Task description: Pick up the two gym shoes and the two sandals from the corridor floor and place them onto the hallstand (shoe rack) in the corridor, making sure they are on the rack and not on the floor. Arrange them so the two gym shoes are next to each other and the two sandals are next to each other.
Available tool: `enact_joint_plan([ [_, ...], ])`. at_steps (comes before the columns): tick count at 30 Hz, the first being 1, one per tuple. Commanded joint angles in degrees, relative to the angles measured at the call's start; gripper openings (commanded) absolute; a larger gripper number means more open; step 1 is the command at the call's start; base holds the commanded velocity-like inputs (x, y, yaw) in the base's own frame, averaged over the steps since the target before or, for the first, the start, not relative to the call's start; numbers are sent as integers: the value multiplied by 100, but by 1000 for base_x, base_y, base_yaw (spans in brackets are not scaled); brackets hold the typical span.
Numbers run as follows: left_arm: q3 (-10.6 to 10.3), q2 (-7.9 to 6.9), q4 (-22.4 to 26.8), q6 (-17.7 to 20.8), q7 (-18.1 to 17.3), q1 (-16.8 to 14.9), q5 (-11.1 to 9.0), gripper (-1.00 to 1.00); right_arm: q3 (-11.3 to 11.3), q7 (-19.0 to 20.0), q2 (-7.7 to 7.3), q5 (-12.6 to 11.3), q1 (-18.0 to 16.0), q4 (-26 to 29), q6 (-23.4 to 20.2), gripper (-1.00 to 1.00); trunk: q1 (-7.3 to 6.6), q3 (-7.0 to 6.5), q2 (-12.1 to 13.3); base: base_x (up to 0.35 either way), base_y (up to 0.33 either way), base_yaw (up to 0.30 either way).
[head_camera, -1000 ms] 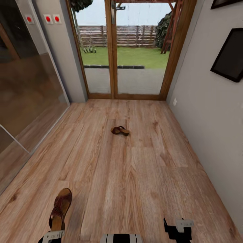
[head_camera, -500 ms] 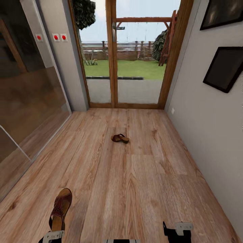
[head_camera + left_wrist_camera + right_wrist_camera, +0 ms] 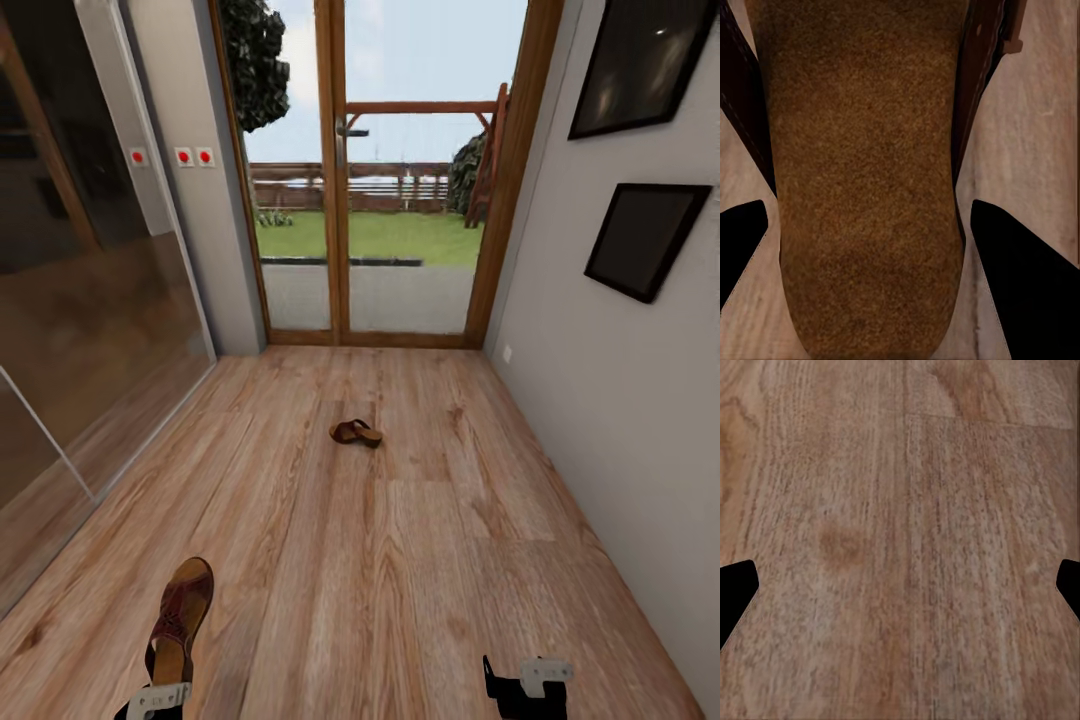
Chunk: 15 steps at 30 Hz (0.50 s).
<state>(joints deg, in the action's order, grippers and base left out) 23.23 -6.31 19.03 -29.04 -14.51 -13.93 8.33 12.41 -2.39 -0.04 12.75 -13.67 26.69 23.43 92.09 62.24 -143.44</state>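
left tool [image 3: 870, 225]: clamped on sandal [image 3: 178, 618] | right tool [image 3: 900, 585]: spread, bare | second sandal [image 3: 356, 433]: on corridor floor [image 3: 400, 560], near glass door [image 3: 385, 200]

Matt wood-grain planks on the corridor floor [image 3: 400, 560]; between the fingers [image 3: 1020, 292], a sandal [image 3: 862, 187] with grainy suede-like footbed, smooth leather straps.

The left gripper [image 3: 158, 697] is held low, its fingers [image 3: 742, 240] clamped on a sandal [image 3: 180, 618]. The right gripper [image 3: 525, 680] is held low, fingers [image 3: 735, 585] spread wide.
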Motion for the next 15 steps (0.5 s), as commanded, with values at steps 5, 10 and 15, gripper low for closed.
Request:
enact_joint_plan([
  [5,50,6,-5,-23,-25,-4,57,-100,24,-24,4,61,-4,-6,16,100,-14,-152,5,0,0,0],
  [10,50,7,-5,-23,-25,-4,56,-100,28,-24,4,58,-4,-6,15,100,-27,-287,12,0,0,0],
  [15,50,1,-5,-23,-25,-4,55,-100,40,-24,10,53,-4,-5,13,100,-40,-404,19,0,0,0],
])
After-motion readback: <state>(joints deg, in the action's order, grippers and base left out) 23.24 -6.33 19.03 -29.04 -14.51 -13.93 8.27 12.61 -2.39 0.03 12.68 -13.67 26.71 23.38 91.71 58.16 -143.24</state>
